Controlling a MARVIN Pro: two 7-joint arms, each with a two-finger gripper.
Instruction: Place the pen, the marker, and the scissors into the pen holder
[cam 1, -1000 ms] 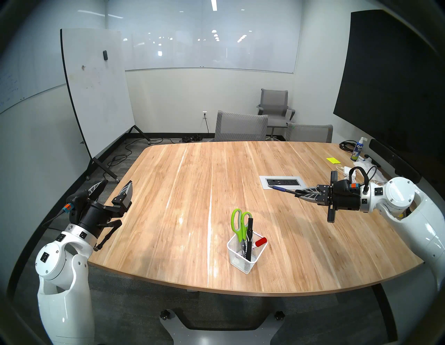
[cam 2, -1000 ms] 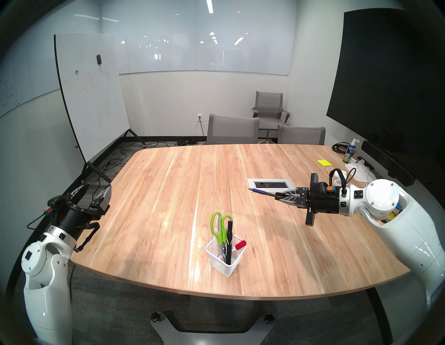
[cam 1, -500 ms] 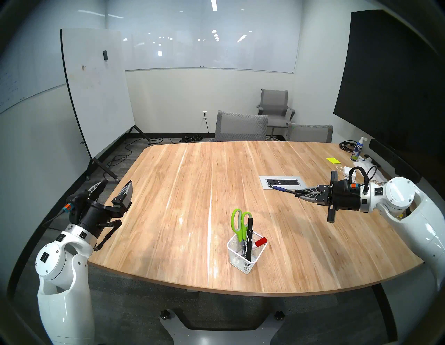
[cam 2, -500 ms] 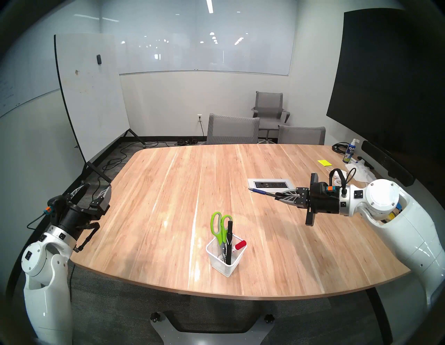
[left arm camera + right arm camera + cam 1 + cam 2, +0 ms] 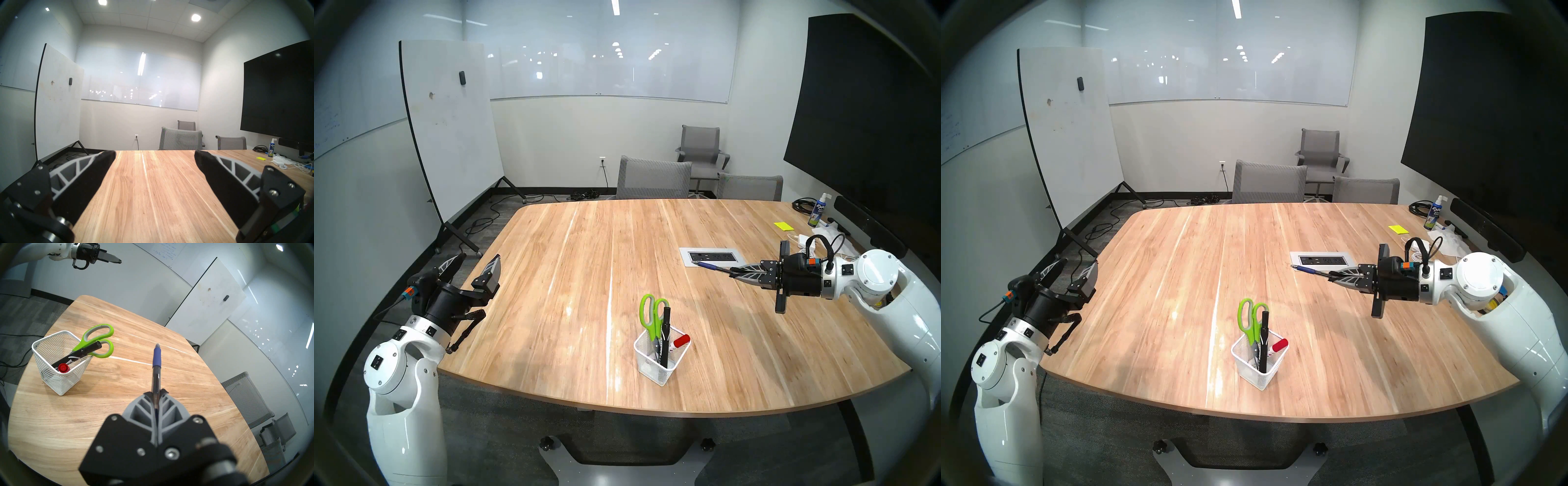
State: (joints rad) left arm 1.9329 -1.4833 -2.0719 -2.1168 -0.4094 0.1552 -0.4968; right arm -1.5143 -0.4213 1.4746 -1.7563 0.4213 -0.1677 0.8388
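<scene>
- Our right claw (image 5: 156, 394) is clamped on the pen (image 5: 156, 365), held above the tabletop (image 5: 585, 271) with its blue grip end sticking out ahead of the fingertips.
- Our left claw (image 5: 477, 263) stands wide and empty at the tabletop's left edge.
- The holder (image 5: 660, 368) stands near the front edge, well apart from both claws.
- In it lean the scissors (image 5: 648, 314), handles up, a black marker (image 5: 665, 325) and a red-capped marker (image 5: 682, 340).
</scene>
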